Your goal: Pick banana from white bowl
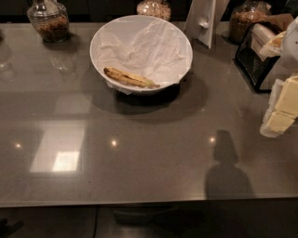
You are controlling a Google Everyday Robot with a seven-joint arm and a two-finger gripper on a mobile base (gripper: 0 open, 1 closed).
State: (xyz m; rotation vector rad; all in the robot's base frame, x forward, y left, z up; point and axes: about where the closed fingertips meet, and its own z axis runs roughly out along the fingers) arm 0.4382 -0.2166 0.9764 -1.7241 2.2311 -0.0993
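A small yellow banana (pixel 130 78) with brown blotches lies on crumpled white paper, along the near inner edge of the white bowl (pixel 185 44). The bowl stands on a grey counter (pixel 139 153). The gripper (pixel 281 111) hangs at the far right, well apart from the banana. The gripper is open.

Along the glossy grey desk's (pixel 139 158) far edge stand a left jar (pixel 48 21), a middle jar (pixel 153 8) and a right jar (pixel 246 21); a white stand (pixel 205 21) and a black rack (pixel 255 62) sit toward its far-right corner.
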